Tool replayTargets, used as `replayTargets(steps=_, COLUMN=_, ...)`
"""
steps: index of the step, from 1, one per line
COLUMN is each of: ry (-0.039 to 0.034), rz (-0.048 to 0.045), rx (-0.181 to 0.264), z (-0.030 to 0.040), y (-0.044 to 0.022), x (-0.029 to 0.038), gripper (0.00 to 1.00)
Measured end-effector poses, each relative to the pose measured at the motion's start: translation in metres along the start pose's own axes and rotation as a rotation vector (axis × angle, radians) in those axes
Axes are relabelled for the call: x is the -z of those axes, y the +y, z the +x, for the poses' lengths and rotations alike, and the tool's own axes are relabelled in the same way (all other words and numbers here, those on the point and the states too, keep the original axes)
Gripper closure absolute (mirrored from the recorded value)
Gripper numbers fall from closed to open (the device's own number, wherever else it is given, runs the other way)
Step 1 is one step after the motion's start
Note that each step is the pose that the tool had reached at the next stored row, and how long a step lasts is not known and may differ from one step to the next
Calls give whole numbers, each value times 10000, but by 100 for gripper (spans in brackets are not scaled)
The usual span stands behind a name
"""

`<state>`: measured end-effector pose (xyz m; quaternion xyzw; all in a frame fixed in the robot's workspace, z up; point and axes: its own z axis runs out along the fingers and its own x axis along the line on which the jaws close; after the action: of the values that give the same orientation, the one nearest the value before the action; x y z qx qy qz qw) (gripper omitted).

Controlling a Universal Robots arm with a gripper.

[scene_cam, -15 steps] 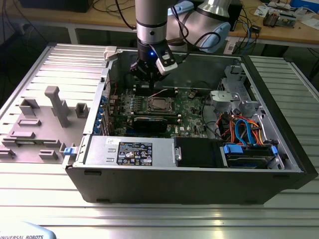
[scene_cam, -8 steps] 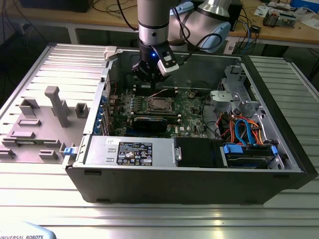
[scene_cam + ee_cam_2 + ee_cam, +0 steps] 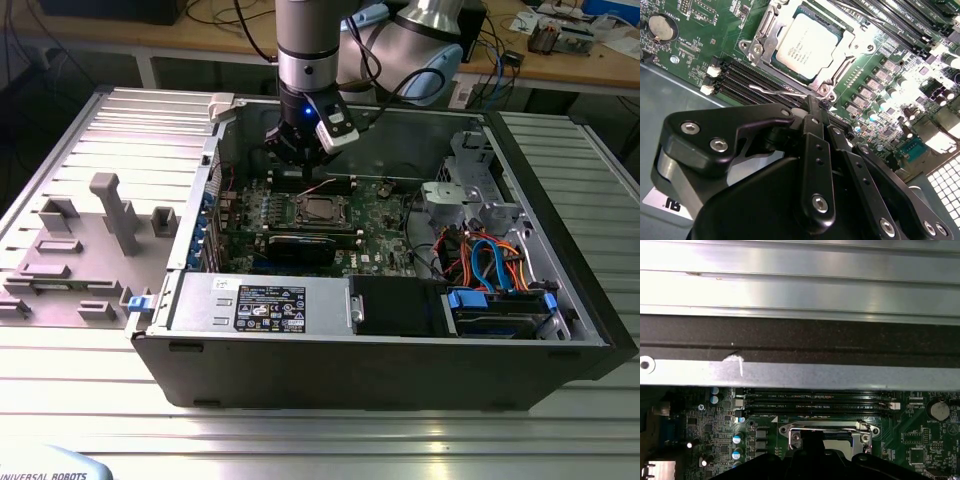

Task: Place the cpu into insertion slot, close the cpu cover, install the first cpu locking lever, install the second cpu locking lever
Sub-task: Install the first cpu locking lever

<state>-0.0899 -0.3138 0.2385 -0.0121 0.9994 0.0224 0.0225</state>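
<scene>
The black end effector (image 3: 814, 104), fingers pinched together, meets the thin silvery wire locking lever (image 3: 772, 90) beside the silver-grey square cpu (image 3: 807, 42), which sits in its insertion slot under the silvery metal cover frame (image 3: 766, 31). Latching the lever likely needs a steady downward push, kept clear of the memory slots.

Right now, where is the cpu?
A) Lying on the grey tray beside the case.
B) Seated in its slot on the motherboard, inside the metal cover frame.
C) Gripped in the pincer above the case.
B: in the second wrist view the cpu lies flat on the green motherboard, with the cpu cover framing its edges.
</scene>
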Motion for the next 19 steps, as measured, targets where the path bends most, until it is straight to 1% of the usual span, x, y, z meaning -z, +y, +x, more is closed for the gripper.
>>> replayTargets(steps=7, ry=-3, rz=-9, rx=1, z=-8, y=0, x=-6, gripper=89)
replayTargets(steps=8, ry=-3, rz=-59, rx=-3, z=-14, y=-1, x=-8, gripper=89)
replayTargets(steps=10, ry=-7, rz=-225, rx=-10, z=-25, y=-1, x=-13, gripper=89)
replayTargets(steps=11, ry=-8, rz=-284, rx=-13, z=-29, y=-2, x=-17, gripper=89)
replayTargets(steps=12, ry=-10, rz=-302, rx=-13, z=-37, y=-3, x=-23, gripper=89)
replayTargets(steps=14, ry=-8, rz=-304, rx=-16, z=-83, y=-5, x=-44, gripper=89)
replayTargets(steps=19, ry=-7, rz=-303, rx=-17, z=-127, y=-7, x=-68, gripper=89)
